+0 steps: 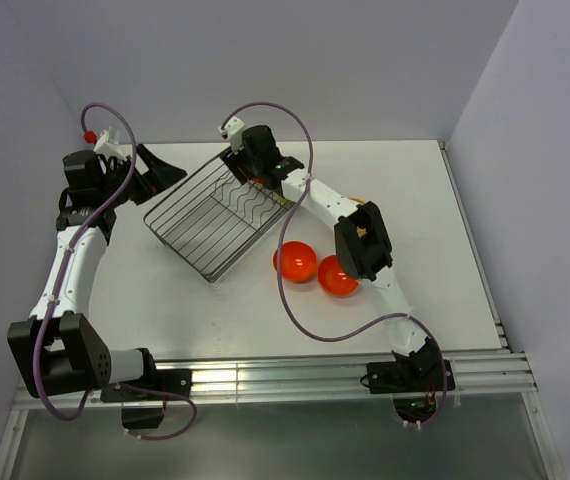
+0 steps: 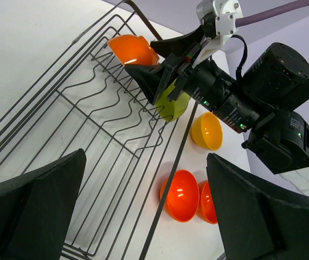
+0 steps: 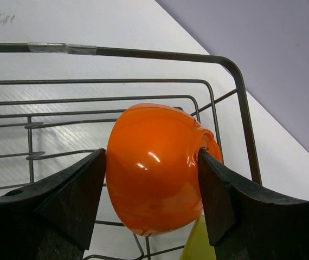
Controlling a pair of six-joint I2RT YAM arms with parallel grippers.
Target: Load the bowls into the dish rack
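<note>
The dish rack (image 1: 210,215) is a dark wire basket at mid-table. My right gripper (image 1: 237,160) is shut on an orange bowl (image 3: 154,173), held on its side over the rack's far corner (image 3: 143,53); the bowl also shows in the left wrist view (image 2: 133,50). A lime green bowl (image 2: 173,103) sits just under it at the rack's rim; I cannot tell if it is inside. A yellow-orange bowl (image 2: 207,131) and two red-orange bowls (image 1: 295,260) (image 1: 337,276) lie on the table right of the rack. My left gripper (image 1: 165,172) is open and empty at the rack's left corner.
The right arm's forearm (image 1: 363,240) hangs over the yellow-orange bowl and hides most of it from above. Its purple cable (image 1: 305,320) loops over the table near the red-orange bowls. Walls close in the table on the left, far and right sides.
</note>
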